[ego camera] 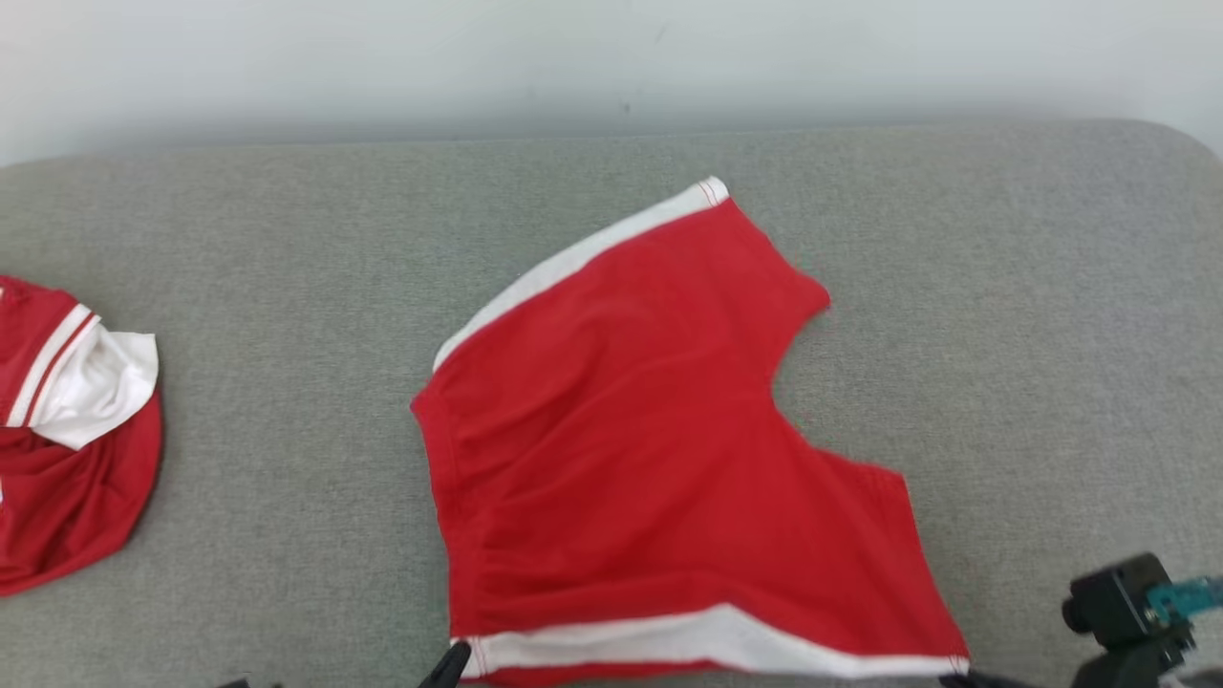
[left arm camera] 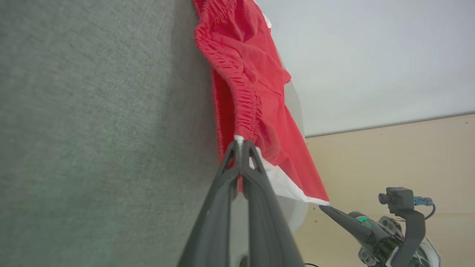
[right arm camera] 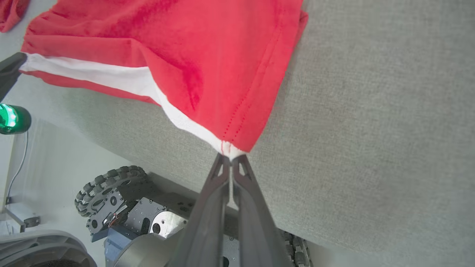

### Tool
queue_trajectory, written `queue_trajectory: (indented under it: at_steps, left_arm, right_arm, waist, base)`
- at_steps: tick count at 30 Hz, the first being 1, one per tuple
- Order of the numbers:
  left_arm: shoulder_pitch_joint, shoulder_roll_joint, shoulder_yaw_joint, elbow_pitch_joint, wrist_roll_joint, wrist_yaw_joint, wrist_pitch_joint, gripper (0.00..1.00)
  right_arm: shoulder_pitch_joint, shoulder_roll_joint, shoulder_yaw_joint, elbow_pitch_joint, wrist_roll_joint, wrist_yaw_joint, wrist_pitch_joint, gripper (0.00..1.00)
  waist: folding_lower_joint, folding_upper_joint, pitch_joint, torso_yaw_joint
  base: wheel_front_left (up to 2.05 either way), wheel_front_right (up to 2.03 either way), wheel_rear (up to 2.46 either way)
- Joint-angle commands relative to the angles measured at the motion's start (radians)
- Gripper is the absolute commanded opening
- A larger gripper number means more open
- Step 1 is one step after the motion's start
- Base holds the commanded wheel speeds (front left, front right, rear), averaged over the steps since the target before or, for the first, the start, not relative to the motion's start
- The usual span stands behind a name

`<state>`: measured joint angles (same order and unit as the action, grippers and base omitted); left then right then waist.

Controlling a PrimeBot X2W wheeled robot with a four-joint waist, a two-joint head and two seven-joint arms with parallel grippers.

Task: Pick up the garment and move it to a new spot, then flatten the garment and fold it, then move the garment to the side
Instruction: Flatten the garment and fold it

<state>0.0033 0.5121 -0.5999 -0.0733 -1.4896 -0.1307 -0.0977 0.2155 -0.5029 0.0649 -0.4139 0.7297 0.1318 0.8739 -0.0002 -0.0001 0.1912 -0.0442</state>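
Closest in, the left gripper [left arm camera: 241,144] has its two dark fingers pinched together on the waistband corner of the red shorts [left arm camera: 256,111], where the gathered elastic meets the white side stripe. The right gripper [right arm camera: 230,157] is likewise clamped on the leg-hem corner at that stripe's other end. Between them the near edge hangs slack along the front of the grey cushion [ego camera: 239,287]. The rest of the shorts lies spread on it, nearly flat, slightly puckered by the waistband. This looks like flattening giving way to the fold. Next, both corners probably must travel together toward the far edge, kept level to avoid bunching.
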Motion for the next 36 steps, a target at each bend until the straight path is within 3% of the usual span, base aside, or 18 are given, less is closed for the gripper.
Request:
queue_trajectory:
  at_steps: [1, 6, 12, 19, 27, 36]
  left_arm:
    - [0.027, 0.019, 0.003, -0.017, -0.01, 0.005, 0.005, 0.0]
    - [0.044, 0.028, 0.032, -0.062, -0.019, 0.011, -0.025, 0.0]
    - [-0.034, -0.01, 0.053, -0.086, 0.003, 0.032, -0.048, 0.0]
    - [-0.226, -0.094, 0.074, -0.028, 0.064, 0.1, -0.078, 0.0]
    - [-0.427, -0.199, 0.073, 0.103, 0.13, 0.156, -0.101, 0.0]
    - [-0.587, -0.294, 0.063, 0.269, 0.174, 0.147, -0.121, 0.0]
  right_arm:
    - [0.036, 0.026, -0.023, -0.022, -0.001, -0.002, 0.026, 0.0]
    - [0.042, 0.05, -0.073, -0.081, -0.024, -0.002, 0.037, 0.0]
    - [-0.128, -0.028, -0.051, -0.036, -0.093, -0.002, -0.029, 0.0]
    - [-0.461, -0.149, 0.115, 0.184, -0.132, -0.002, -0.112, 0.0]
    - [-0.777, -0.17, 0.291, 0.409, -0.164, -0.002, -0.226, 0.0]
    - [-1.075, -0.167, 0.457, 0.657, -0.177, -0.002, -0.356, 0.0]
  waist:
    - [0.0002, 0.0001, -0.004, 0.008]
    - [0.0002, 0.0001, -0.001, 0.019]
    - [0.0002, 0.0001, 0.004, 0.032]
    - [0.0002, 0.0001, 0.054, 0.075]
    - [0.0002, 0.0001, 0.131, 0.129]
    - [0.0002, 0.0001, 0.208, 0.186]
  base:
    - [0.0, 0.0, 0.0]
    - [0.0, 0.0, 0.0]
    - [0.0, 0.0, 0.0]
    - [0.0, 0.0, 0.0]
    - [0.0, 0.0, 0.0]
    - [0.0, 0.0, 0.0]
